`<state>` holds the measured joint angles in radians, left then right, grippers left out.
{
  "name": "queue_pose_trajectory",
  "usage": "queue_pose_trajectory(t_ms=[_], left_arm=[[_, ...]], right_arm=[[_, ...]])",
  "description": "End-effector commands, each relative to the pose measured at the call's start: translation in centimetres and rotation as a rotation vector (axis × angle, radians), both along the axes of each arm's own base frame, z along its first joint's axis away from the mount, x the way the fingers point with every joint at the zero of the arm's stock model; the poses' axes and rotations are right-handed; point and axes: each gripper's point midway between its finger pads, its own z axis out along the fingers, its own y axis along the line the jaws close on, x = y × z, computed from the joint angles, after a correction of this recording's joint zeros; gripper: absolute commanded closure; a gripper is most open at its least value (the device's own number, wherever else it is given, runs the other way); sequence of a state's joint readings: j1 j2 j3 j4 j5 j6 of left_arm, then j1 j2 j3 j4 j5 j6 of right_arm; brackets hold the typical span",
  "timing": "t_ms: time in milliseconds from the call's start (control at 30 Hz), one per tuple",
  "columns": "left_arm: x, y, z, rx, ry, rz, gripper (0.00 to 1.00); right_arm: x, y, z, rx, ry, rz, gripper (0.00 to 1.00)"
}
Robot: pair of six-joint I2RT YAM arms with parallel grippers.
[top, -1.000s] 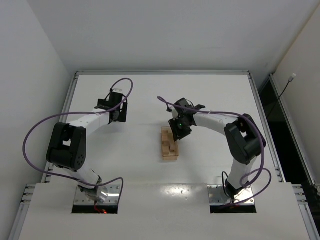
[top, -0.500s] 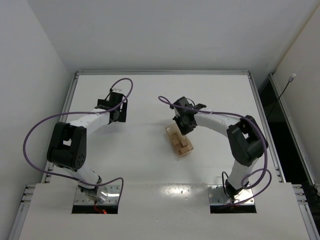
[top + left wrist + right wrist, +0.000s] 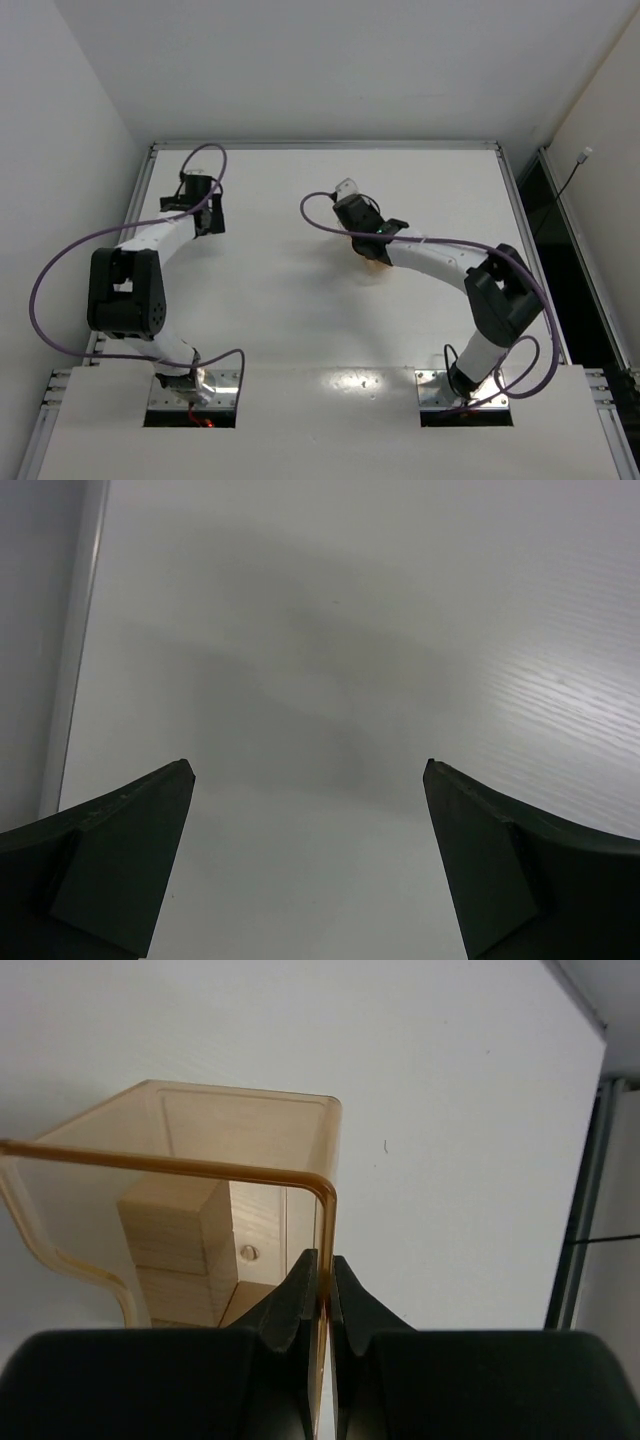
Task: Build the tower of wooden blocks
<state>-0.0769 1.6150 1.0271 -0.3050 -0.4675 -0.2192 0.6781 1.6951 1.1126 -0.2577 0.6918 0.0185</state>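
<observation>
Beside right tool [image 3: 322,1262], wood blocks [image 3: 175,1230] in box [image 3: 170,1163]

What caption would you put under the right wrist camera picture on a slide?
The right gripper pinches one wall of a clear amber box holding wood blocks.

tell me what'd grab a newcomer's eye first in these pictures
In the right wrist view, a see-through amber box with pale wood blocks inside sits on the left of the frame, its wall pinched by the shut jaws of the right arm. From above, the left arm sits at the far left, its jaws wide open over the white table.
</observation>
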Motion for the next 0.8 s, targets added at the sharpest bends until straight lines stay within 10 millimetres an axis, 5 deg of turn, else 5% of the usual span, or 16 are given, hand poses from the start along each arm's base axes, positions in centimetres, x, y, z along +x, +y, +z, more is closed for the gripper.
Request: queue_pose_trajectory(t_ms=[0,233,433,500,767], left_arm=[[0.3,2.9,2.5,-0.045,-0.072,0.094,0.01],[-0.2,4.6,2.9,-0.086,-0.087,0.134,0.01],[-0.4,4.8,2.8,-0.094,-0.078,0.137,0.01],[-0.1,4.8,2.8,-0.094,-0.078,0.137,0.01],[0.4,5.2,2.8,-0.093,-0.080,0.146,0.01]], right_arm=[[1.0,1.1,4.7,-0.071,-0.221,0.030,1.00],[0.0,3.4,4.0,-0.274,-0.310,0.103,1.00],[0.0,4.4,5.5,-0.421,-0.458,0.091,1.00],[-0.1,4.0,4.0,-0.495,-0.455,0.106,1.00],[-0.7,4.3,5.4,-0.707,-0.649,0.146,1.00]])
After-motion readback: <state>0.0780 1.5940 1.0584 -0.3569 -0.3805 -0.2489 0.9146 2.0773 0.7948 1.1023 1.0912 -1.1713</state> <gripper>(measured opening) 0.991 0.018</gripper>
